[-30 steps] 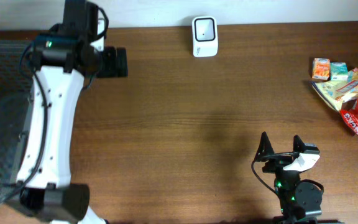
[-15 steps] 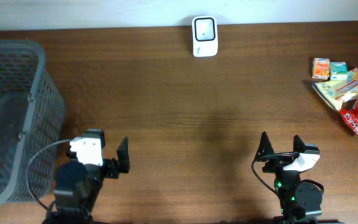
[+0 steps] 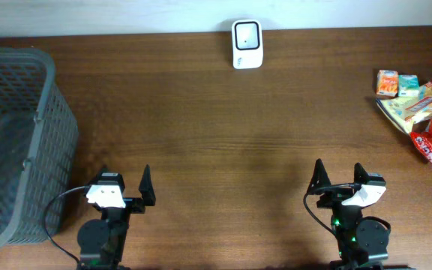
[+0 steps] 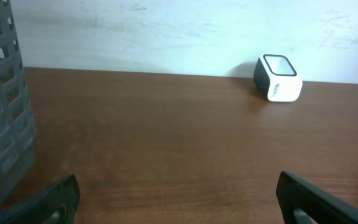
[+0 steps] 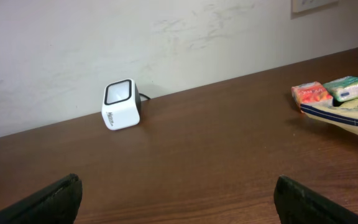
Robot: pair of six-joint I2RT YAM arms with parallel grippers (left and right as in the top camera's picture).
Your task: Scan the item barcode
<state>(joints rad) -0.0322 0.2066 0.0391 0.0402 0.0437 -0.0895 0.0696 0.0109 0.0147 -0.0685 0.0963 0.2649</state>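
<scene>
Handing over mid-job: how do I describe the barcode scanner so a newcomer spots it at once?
Follow the far edge of the brown wooden table, along the pale wall, to its middle. There stands the scanner, a small white box with a dark-framed window. It stands alone: the grey mesh basket is far left, the colourful snack packets far right.

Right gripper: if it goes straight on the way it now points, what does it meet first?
Probably nothing on the table: the right gripper points at the far wall. The scanner lies left of that line, the snack packets right of it, so the way looks free.
</scene>
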